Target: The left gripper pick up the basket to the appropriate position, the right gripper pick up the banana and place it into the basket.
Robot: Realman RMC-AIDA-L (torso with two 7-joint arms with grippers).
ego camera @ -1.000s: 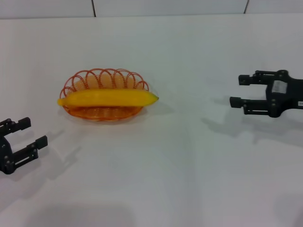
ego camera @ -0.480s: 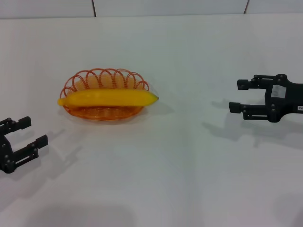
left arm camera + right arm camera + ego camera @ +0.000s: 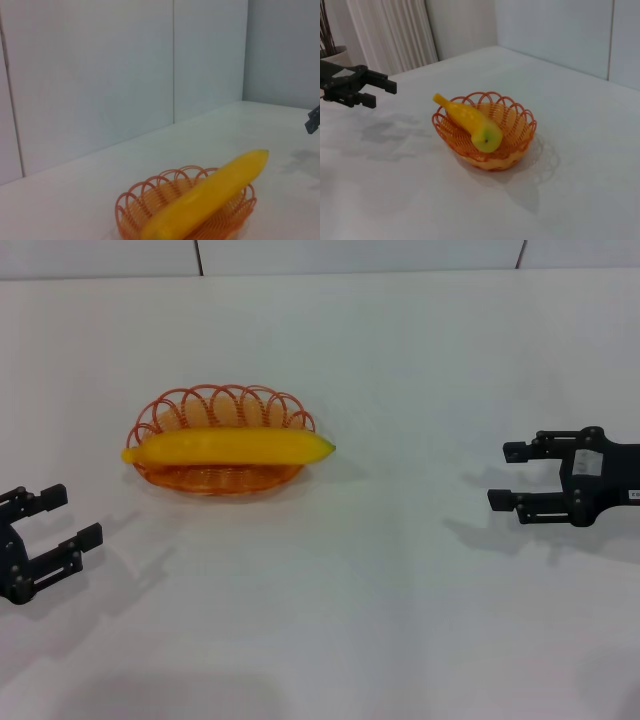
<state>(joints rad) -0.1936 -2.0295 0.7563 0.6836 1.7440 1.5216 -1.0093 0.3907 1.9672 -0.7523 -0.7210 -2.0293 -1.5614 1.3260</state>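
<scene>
The orange wire basket [image 3: 226, 407] stands on the white table, left of centre. The yellow banana [image 3: 228, 447] lies lengthwise in it, its ends resting over the rim. Both show in the left wrist view, basket [image 3: 134, 200] and banana [image 3: 210, 191], and in the right wrist view, basket [image 3: 520, 131] and banana [image 3: 470, 121]. My left gripper [image 3: 70, 515] is open and empty near the table's front left, apart from the basket; it also shows in the right wrist view [image 3: 382, 95]. My right gripper [image 3: 505, 476] is open and empty at the far right, well away from the basket.
The white table [image 3: 380, 600] stretches between and in front of the grippers. A pale panelled wall [image 3: 125, 65] stands behind the table. A curtain [image 3: 395, 35] hangs at one end of the room.
My right gripper has come down a little and slightly toward the table's front. The left gripper, basket and banana have hardly moved.
</scene>
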